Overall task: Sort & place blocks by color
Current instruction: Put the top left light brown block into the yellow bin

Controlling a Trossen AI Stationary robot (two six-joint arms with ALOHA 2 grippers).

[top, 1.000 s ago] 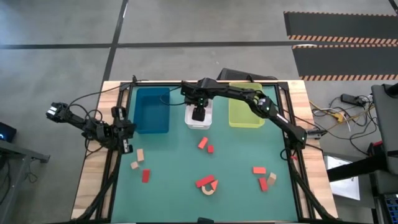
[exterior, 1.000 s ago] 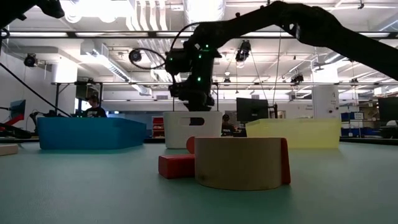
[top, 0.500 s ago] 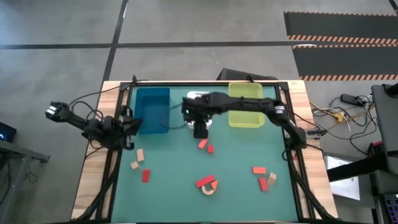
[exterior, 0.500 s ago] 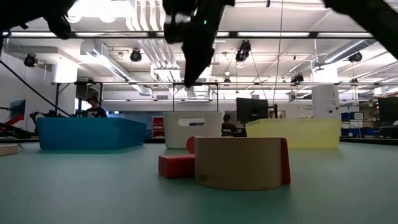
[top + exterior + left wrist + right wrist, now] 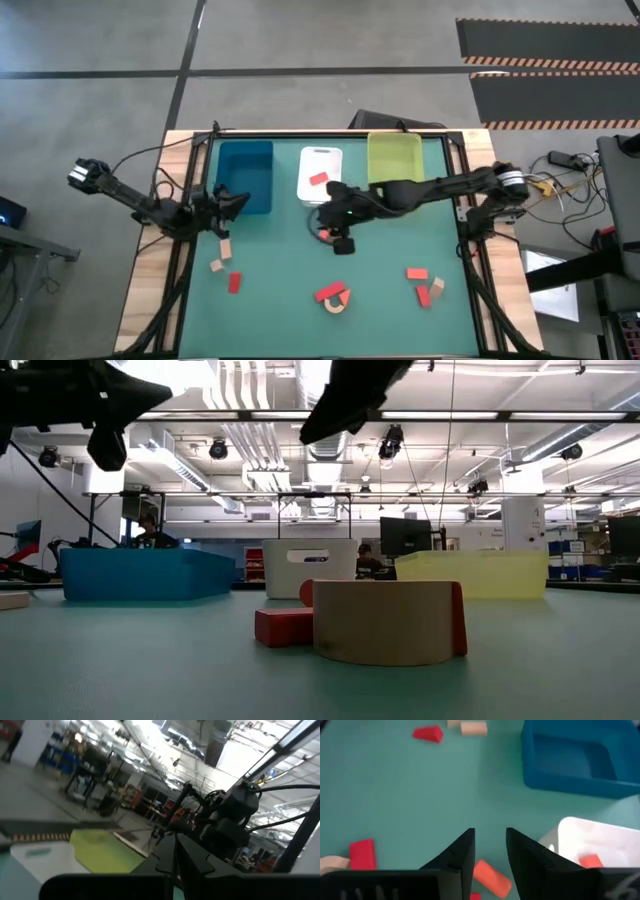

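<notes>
While its fingers stand narrowly apart, empty, the right claw [image 5: 489, 851] hovers over a red block [image 5: 492, 876] just before the white tray [image 5: 320, 172], which holds another red block [image 5: 319, 179]. Beside the blue tray [image 5: 245, 175], the left claw [image 5: 236, 200] is closed.

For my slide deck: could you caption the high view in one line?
Right gripper hovers over red blocks below the white tray, which holds one red block; left arm moves beside the blue tray.

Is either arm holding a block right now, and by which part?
Neither. The right gripper hangs empty over the mat, its fingers apart with a red block on the mat showing between them. The left gripper, shut, holds nothing.
</notes>
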